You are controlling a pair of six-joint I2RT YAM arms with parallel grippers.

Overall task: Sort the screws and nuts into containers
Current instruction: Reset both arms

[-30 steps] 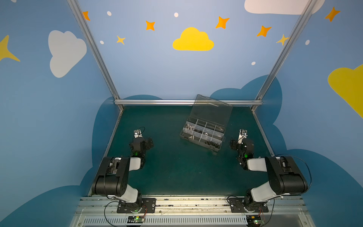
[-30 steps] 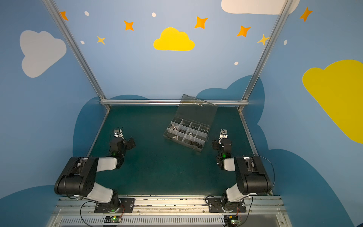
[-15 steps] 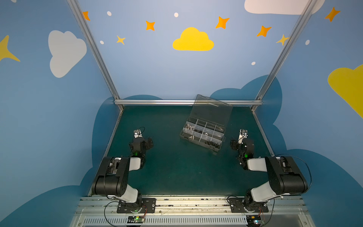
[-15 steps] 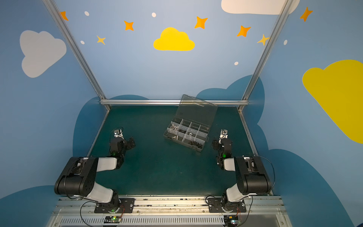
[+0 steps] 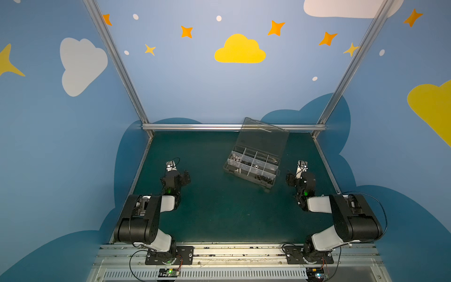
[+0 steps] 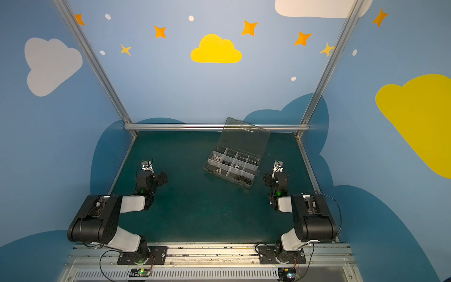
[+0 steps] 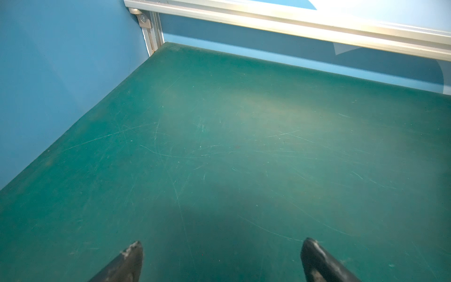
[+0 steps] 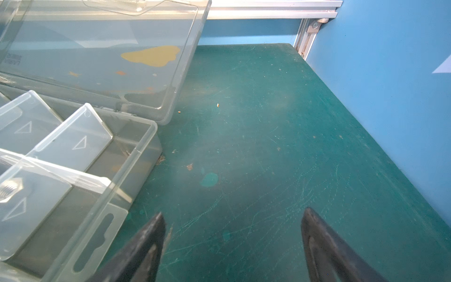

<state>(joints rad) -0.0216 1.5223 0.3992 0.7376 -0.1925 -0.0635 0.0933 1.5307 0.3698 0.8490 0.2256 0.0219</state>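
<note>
- The left pincer is hanging wide open above the scratched green tabletop, holding nothing.
- The organizer box is sitting right of centre on the tabletop, its lid standing raised; screws and nuts are lying in its compartments, a silver nut among them.
- The right pincer is gaping empty just beside the box's right end.

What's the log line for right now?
left pincer: open, empty | right pincer: open, empty, beside organizer box | lid: open | fasteners: inside compartments
</note>
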